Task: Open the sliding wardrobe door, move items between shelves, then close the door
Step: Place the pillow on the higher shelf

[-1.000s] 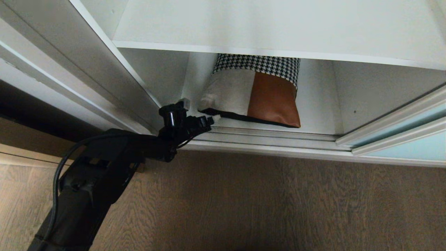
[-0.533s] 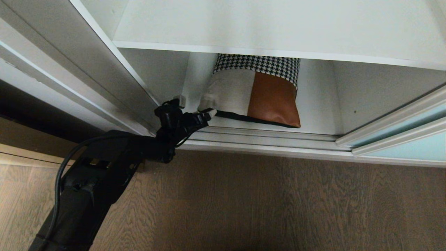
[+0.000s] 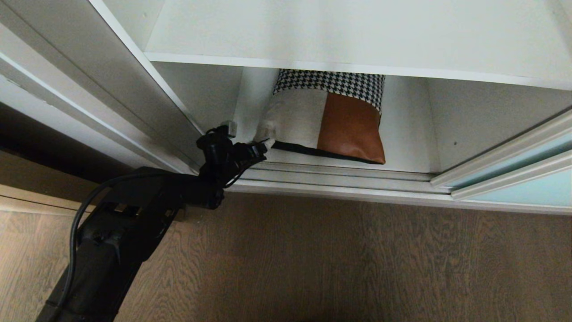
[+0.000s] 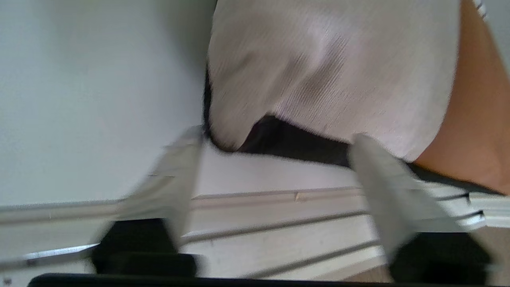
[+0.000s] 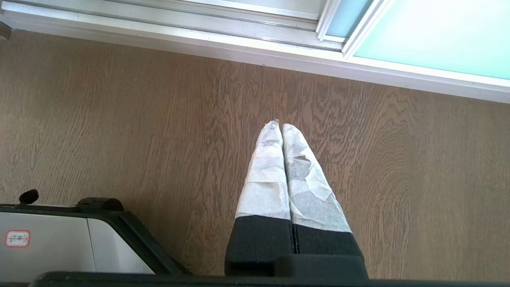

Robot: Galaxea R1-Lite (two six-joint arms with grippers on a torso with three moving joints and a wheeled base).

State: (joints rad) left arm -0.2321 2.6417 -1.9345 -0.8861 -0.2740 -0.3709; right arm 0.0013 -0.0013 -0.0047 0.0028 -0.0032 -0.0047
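The patchwork cushion (image 3: pixel 326 120) leans on the lower white shelf (image 3: pixel 411 147), under the upper shelf (image 3: pixel 357 31); its houndstooth part is at the back and its brown patch to the right. My left gripper (image 3: pixel 248 136) is at the cushion's near left corner. In the left wrist view the left gripper (image 4: pixel 279 159) is open: its pale fingers (image 4: pixel 179 167) stand either side of the beige corner of the cushion (image 4: pixel 330 71) and do not pinch it. The sliding wardrobe door (image 3: pixel 514 179) is pushed to the right. My right gripper (image 5: pixel 279 125) hangs shut over the floor.
Silver door tracks (image 3: pixel 339 176) run along the wardrobe's bottom edge just under my left gripper. The wardrobe's side panel (image 3: pixel 134 89) stands close on the left. Wood-grain floor (image 3: pixel 335 259) lies in front. My base (image 5: pixel 59 239) shows in the right wrist view.
My left gripper has tipped and shifted slightly left, deeper around the cushion's corner, and its fingers have come a little closer together. The cushion and the right arm have not moved.
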